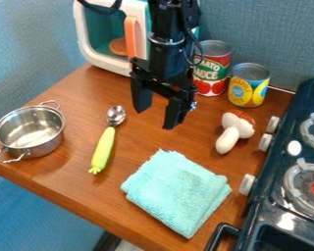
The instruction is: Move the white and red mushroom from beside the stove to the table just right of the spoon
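Hanging open: gripper [155, 119], fingers wide apart, holding 0.
Spoon [103, 149] to left, long axis approx. near-far; cloth [176, 191] on near side.

Below the fingers [174, 113], a rough, matt cloth [177, 191] and glossy metal pot [47, 146] are carried by a smooth wooden desk [74, 181].

Round silver metal pot [30, 130] sat left of long green-handled metal spoon [104, 147] — square folded turquoise cloth [176, 191] lay right of spoon.
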Available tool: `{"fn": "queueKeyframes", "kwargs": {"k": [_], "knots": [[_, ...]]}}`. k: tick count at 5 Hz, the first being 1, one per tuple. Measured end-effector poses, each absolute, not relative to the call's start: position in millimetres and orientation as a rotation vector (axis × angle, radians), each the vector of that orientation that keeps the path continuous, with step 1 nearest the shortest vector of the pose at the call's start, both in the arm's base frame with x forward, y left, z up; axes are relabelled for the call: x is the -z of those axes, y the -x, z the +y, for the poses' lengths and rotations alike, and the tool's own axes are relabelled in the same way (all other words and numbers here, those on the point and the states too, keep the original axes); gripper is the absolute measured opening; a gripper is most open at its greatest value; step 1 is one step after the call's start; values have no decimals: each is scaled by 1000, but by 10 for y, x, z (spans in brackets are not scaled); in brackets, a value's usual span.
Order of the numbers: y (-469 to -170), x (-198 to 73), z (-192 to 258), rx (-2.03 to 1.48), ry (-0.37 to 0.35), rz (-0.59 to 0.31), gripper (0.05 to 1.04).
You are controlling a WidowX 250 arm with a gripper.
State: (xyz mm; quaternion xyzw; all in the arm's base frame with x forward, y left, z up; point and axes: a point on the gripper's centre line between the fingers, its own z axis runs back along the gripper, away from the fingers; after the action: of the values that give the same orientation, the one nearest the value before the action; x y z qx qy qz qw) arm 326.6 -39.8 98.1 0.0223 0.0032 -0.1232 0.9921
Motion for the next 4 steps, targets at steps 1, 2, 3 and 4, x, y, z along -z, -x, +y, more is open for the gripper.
{"fn": "queueKeyframes", "kwargs": {"k": [1,2,3,4], "knots": [[-3242,-852,-400,242,-46,46,1004],[-3387,-758,-742,264,-74,7,1004],[-3444,-742,-1107,287,-52,-15,1004],[-3550,-746,-1233,259,-12,-31,1004]]}}
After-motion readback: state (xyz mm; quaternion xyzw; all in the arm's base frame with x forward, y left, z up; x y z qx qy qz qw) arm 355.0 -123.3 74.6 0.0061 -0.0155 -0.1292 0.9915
